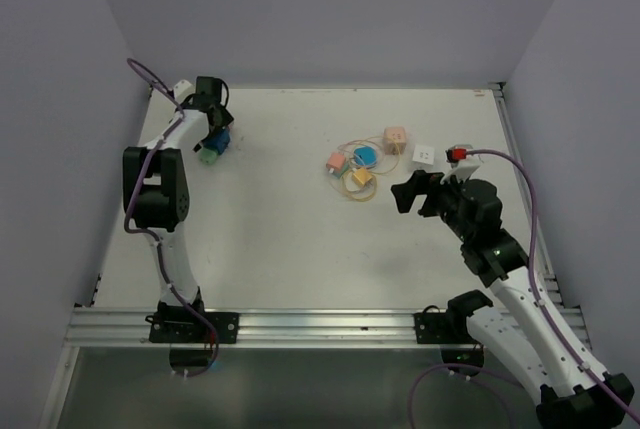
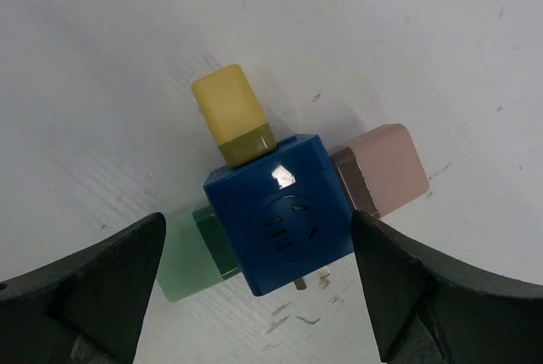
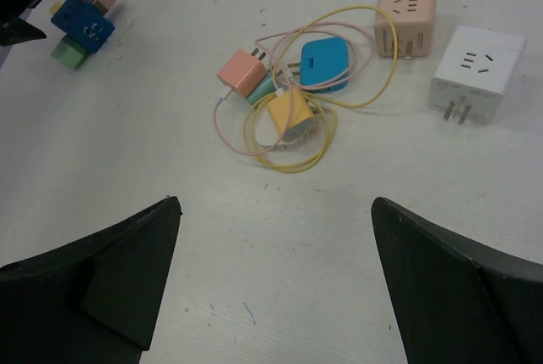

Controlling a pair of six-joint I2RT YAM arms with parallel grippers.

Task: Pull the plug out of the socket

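- Step in hand: lining up a grasp; no plug is out yet
- The left fingers (image 2: pixel 93 296) hang over the socket (image 2: pixel 280 224) at the far left of the tabletop (image 1: pixel 300 249); they stand apart, one on each side of it, gripping nothing
- One finger is just beside the green plug (image 2: pixel 191 258) and the other just beside the pink plug (image 2: pixel 386 169); I cannot tell whether either touches
- The right fingers (image 3: pixel 102 288) are spread wide and empty, over bare tabletop near a tangle of chargers (image 3: pixel 293 105), a pink cube (image 3: pixel 407 8) and a white cube (image 3: pixel 475 71), well apart from the socket
- Next move, as I judge it: one pair of fingers must pin the blue body while the other takes a single plug and draws it straight out along its own line, so the right arm would have to cross the tabletop
- The yellow plug (image 2: pixel 231 118) sticks out clear of both left fingers and looks the easiest to take
- The socket is a glossy blue cube lying flat, with outlet slots on its upward face and metal prongs showing at its near edge
- Yellow, pink and green plugs sit snug in three of its sides; they are rounded blocks with no cable in view
- The cube looks light, so unpinned it would likely slide or lift with the plug
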